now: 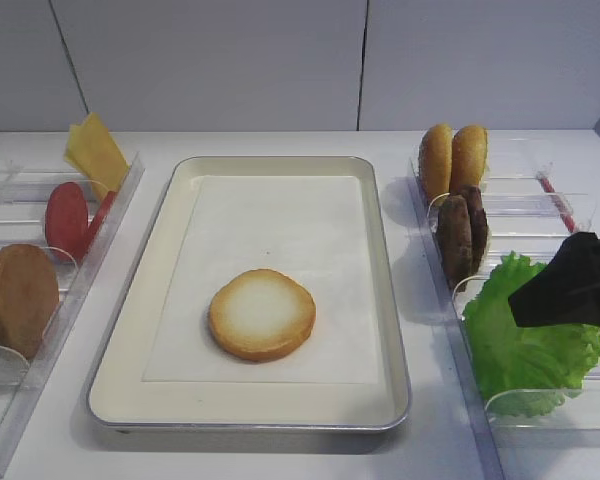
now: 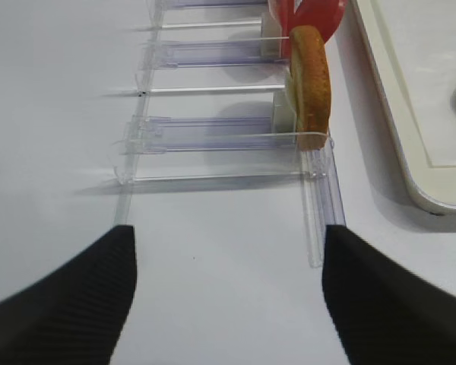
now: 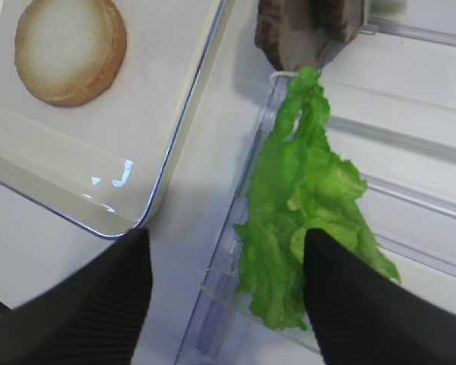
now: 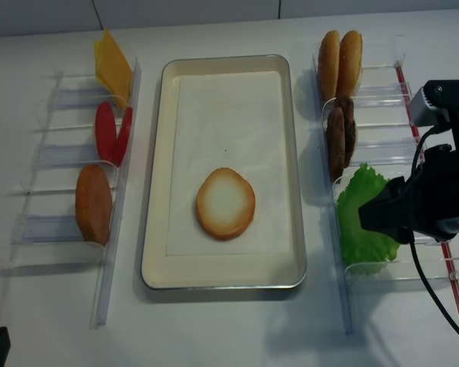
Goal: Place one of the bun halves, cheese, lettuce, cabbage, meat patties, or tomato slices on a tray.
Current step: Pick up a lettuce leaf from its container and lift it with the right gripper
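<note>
From the high view, my right gripper sits over the lettuce standing in the right-hand rack; its tips are lost against the leaf. One bun half already lies on the tray.

Right wrist: jaws apart, the leaf's frilled lower edge between them, touching the right finger; I can't call it gripped. It runs lengthwise away from me.

Left wrist: left fingers spread, holding nothing, near side.
</note>
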